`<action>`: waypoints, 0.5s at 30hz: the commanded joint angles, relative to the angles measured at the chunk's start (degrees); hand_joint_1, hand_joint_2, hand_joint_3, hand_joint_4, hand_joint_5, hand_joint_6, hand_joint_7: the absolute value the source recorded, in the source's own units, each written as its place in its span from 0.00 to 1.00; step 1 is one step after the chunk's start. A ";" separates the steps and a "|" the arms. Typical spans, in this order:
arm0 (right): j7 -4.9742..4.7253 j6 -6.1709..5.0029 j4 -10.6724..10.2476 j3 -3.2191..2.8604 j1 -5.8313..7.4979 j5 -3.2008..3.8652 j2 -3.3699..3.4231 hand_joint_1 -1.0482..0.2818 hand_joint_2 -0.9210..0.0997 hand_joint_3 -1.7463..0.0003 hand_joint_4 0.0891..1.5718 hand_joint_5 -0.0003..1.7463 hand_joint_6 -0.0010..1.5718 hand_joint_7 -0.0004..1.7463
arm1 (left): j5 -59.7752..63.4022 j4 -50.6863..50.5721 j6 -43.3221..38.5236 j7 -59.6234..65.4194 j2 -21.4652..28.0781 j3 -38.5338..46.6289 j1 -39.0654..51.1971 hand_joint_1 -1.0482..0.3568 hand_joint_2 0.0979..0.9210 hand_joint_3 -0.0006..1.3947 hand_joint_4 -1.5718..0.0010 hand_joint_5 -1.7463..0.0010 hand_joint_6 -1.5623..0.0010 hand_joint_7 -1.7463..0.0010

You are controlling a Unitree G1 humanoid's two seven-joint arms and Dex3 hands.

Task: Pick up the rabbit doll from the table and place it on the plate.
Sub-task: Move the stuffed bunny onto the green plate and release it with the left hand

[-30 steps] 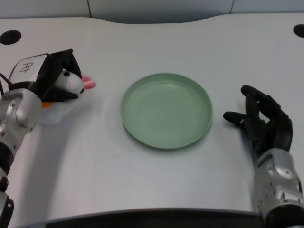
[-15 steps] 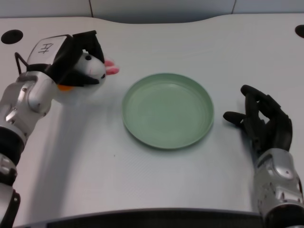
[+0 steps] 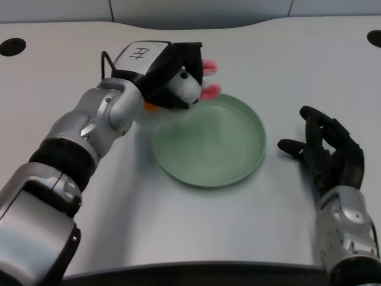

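Left hand [image 3: 164,71] fingers clamped on doll [image 3: 186,88] over plate [image 3: 238,173] rim: carry further to centre, lower, then release.

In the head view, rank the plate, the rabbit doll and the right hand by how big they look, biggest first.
1. Plate, clearly the widest.
2. Right hand.
3. Rabbit doll, though the left hand holding it hides part of it and it is lifted nearer the camera, so second and third are unsure.

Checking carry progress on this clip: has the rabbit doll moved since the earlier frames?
Yes. Held in the left hand, the rabbit doll has travelled rightward and now hangs over the green plate's left rim.
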 commanded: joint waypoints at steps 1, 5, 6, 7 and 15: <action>-0.08 0.35 -0.58 0.17 0.69 0.34 0.70 0.56 0.00 0.82 0.44 0.57 0.44 0.27 | 1.19 1.47 0.78 -0.10 -2.34 -1.59 -2.56 0.73 0.91 0.11 0.44 0.00 0.57 0.00; -0.21 0.46 -0.63 -0.02 0.66 0.57 0.94 0.57 0.00 0.83 0.46 0.58 0.45 0.28 | 2.02 3.43 1.22 0.51 -5.24 -3.00 -3.54 0.72 0.92 0.12 0.43 0.00 0.56 0.00; -0.29 0.59 -0.77 -0.03 0.68 0.58 0.99 0.56 0.00 0.84 0.46 0.57 0.46 0.28 | 2.20 4.02 0.96 0.64 -5.75 -3.41 -3.79 0.73 0.93 0.12 0.43 0.00 0.56 0.00; -0.27 0.59 -0.85 -0.01 0.74 0.56 1.02 0.56 0.00 0.84 0.46 0.57 0.45 0.28 | 2.39 4.57 0.70 0.94 -6.20 -3.77 -4.02 0.73 0.92 0.12 0.43 0.00 0.55 0.00; -0.23 0.51 -2.12 0.27 1.77 0.37 1.58 0.57 0.00 0.83 0.45 0.57 0.45 0.26 | 3.35 8.88 1.90 2.85 -10.88 -5.60 -5.53 0.71 0.92 0.12 0.44 0.00 0.57 0.00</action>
